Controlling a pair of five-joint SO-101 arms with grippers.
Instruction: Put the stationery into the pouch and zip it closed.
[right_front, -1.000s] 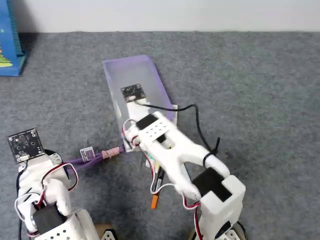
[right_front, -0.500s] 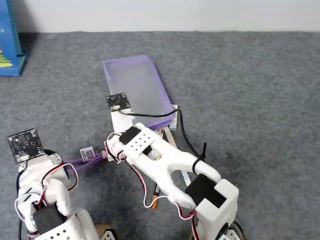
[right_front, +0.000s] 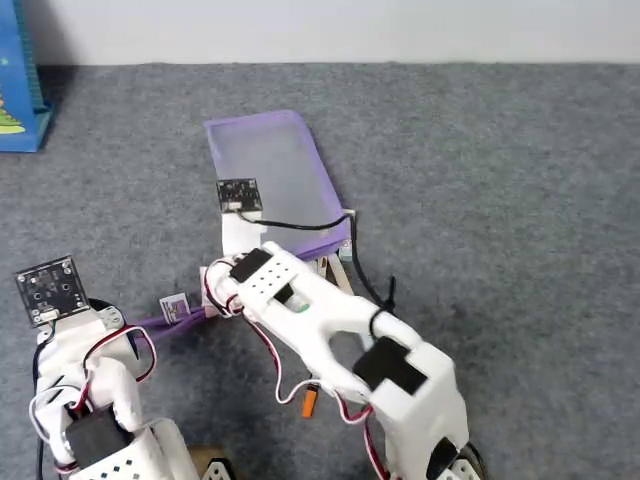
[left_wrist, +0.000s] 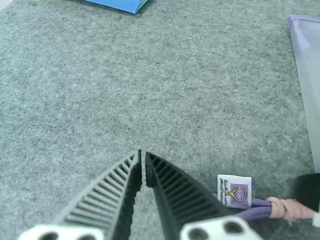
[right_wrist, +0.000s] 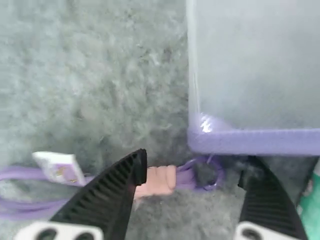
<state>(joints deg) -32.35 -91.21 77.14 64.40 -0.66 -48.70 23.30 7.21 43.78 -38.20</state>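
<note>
Near the table's (right_front: 520, 180) front-left corner the left gripper (left_wrist: 143, 156) hovers with its jaws pressed together on nothing, just beside the paper tag (left_wrist: 234, 190) on the purple cord (right_front: 150, 320). Further right, the pink knot (right_wrist: 156, 181) lies between the right gripper's (right_wrist: 195, 165) spread jaws, close to the zip ring (right_wrist: 212, 172) at the near corner of the pouch (right_front: 270, 165), which lies flat toward the far edge. I judge the claw should sink until the knot sits deep, close squarely, then pull along the zip line. An orange-tipped pen (right_front: 310, 400) lies outside, near the front edge.
</note>
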